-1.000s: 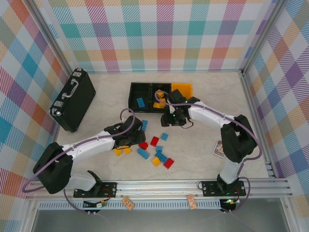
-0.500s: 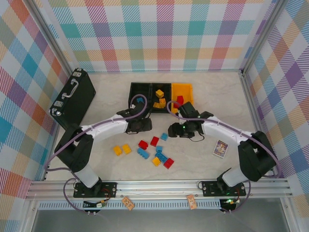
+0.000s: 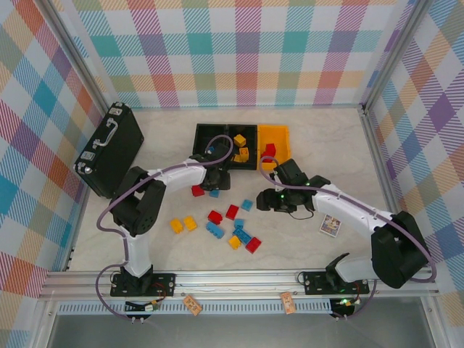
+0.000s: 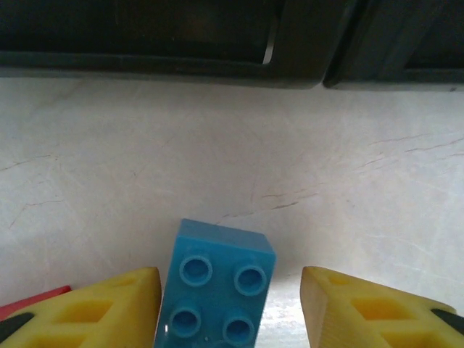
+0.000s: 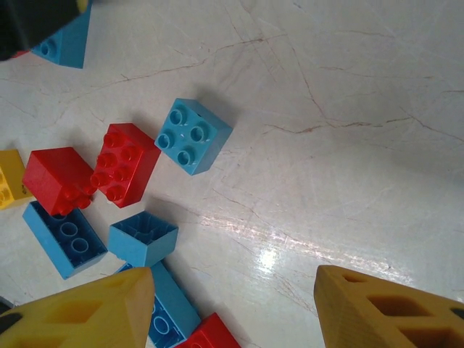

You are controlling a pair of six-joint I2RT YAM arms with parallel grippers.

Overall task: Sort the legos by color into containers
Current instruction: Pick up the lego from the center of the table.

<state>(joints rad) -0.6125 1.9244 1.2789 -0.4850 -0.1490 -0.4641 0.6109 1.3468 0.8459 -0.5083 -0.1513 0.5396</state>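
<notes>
White desk (image 4: 341,159): left hand (image 4: 230,301), jaws apart, is straddling blue studded plastic brick (image 4: 216,286); centre, squeeze, lift toward 12 o'clock; right hand (image 5: 233,293) is gaping empty.

The three containers (image 3: 206,138) are sitting in a row at twelve o'clock on the table (image 3: 319,145), with several legos (image 3: 240,151) lying in the middle one and two bricks in the right-hand one. The briefcase (image 3: 109,148) is lying at ten o'clock, well apart from them. The left gripper (image 4: 229,297) is hovering just before the left container, its fingers standing either side of a lone brick (image 4: 217,268) without touching it. Another brick (image 3: 197,191) is lying just beside that one, at its nine o'clock. The loose bricks (image 3: 232,228) are lying clustered at six o'clock. The right gripper (image 5: 233,279) is hanging at their two o'clock, jaws apart over bare table. The card (image 3: 331,225) is lying at four o'clock.
</notes>
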